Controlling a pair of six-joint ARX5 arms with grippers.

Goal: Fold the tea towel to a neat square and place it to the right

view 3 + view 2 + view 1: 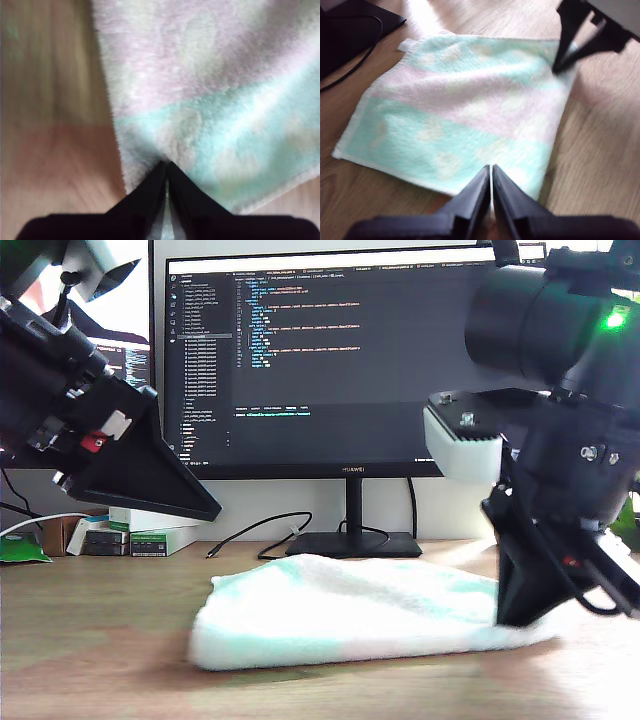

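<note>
Exterior view: second gripper (520,615) on tea towel (350,615) corner.

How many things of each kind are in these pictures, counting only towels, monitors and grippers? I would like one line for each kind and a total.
tea towel: 1
monitors: 2
grippers: 2, my first gripper and my second gripper
Total: 5

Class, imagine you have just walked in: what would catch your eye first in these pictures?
The tea towel, mint with pink bands, lies on the wooden desk in front of a monitor full of code. My second claw touches the towel's end at the exterior view's right, while my first claw hangs shut above the exterior view's left.
</note>
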